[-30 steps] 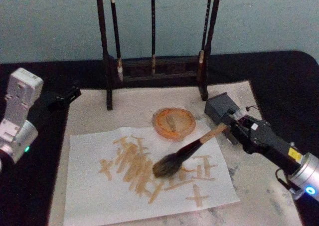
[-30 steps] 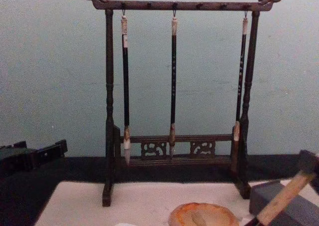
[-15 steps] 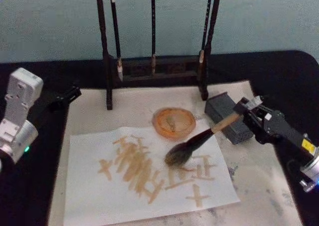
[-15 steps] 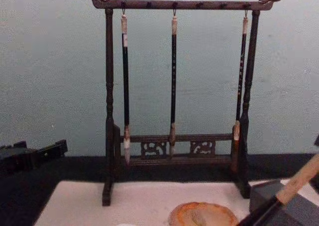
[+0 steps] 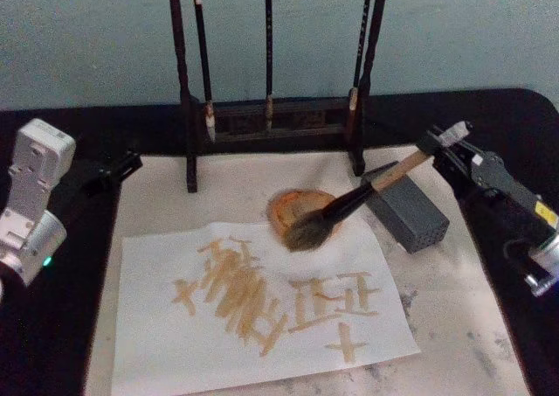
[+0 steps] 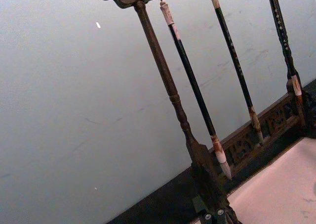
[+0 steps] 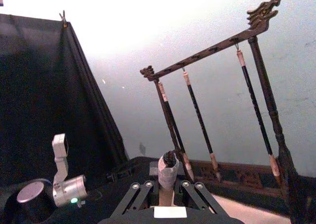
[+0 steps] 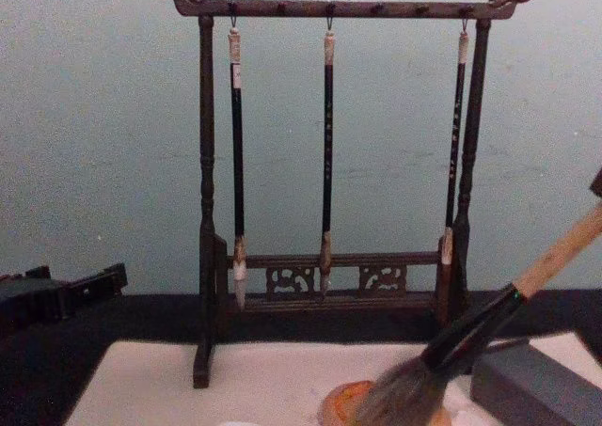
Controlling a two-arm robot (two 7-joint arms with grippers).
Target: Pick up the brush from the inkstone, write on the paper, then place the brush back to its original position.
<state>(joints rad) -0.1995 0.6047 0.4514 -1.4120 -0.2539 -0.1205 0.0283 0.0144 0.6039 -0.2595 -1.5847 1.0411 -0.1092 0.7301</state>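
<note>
The right gripper [image 5: 444, 142], at 3 o'clock on the black counter [image 5: 511, 116], is clamping its fingers tight around the taped end of the large calligraphy brush [image 5: 354, 199] with a bushy grey-brown head, glossy black collar and pale tan wooden handle. The brush is slanting down toward 8 o'clock, and its head is hanging at the near rim of the round orange dish [image 5: 288, 205] at the centre. A moment ago that head was low over the white sheet of paper [image 5: 166, 343], among the tan strokes. Since then the gripper has been drawing back toward 2 o'clock and lifting — the brush is now off the paper. The handle is crossing above the grey rectangular block [image 5: 415, 217] at 3 o'clock of the dish. By the look of it, the writing is done and the return is under way; whether the bristles are touching the dish cannot be told. The left gripper [image 5: 109, 170] is parked at 9 o'clock. At 12 o'clock, a dark wooden rack [image 5: 188, 107] is holding three thin brushes [image 5: 268, 46].
</note>
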